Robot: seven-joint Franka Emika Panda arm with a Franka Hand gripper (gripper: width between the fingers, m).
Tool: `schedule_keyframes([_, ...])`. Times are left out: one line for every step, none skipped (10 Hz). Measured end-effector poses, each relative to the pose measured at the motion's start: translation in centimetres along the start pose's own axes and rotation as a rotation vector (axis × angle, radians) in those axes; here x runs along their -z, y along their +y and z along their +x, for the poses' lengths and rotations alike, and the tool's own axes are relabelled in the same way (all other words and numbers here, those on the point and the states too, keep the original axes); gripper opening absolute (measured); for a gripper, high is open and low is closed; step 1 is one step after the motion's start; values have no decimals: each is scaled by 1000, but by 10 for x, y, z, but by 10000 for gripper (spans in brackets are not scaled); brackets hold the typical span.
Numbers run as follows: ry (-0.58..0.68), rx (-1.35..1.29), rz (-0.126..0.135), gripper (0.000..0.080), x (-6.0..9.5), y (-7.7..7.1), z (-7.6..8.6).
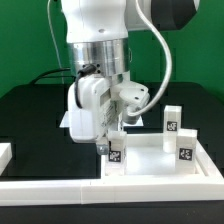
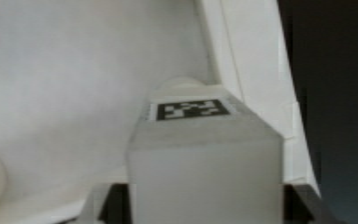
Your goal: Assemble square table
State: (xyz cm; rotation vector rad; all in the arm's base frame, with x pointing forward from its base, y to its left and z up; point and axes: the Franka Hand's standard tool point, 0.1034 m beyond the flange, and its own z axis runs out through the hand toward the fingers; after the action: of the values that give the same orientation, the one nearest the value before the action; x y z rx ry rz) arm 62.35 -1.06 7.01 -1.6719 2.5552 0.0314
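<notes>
1 blocky white tagged leg (image 2: 197, 150) in gripper (image 1: 107, 143), smooth rimmed tabletop (image 1: 150, 160)

Hand (image 1: 110, 143) fingertips on either side of leg (image 1: 114, 155)

leg (image 1: 114, 156) stands in tabletop (image 1: 150, 165); two legs (image 1: 172, 121) behind.
</notes>
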Motion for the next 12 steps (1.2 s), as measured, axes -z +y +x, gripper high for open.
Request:
schedule_keyframes([1, -69, 1, 291, 0, 1, -2])
schedule_keyframes([5, -115, -1, 299, 0, 3, -3])
schedule_keyframes([10, -148, -7, 299, 0, 4, -4])
schedule_keyframes([11, -142, -6, 304, 0, 5, -4])
schedule_keyframes([12, -142, -7, 367, -1, 5, -3])
schedule_keyframes([12, -142, -7, 544, -1, 5, -3])
schedule_keyframes([11, -140, -7, 544, -1, 6, -5])
schedule_keyframes([4, -132, -5, 626, 4, 7, -11])
schedule_keyframes([-18, -119, 2, 645, 20, 6, -21])
schedule_keyframes([-42, -112, 16, 645, 38, 6, -27])
schedule_keyframes([-60, -107, 26, 648, 51, 4, -29])
schedule_keyframes([-69, -107, 32, 648, 57, 3, -31])
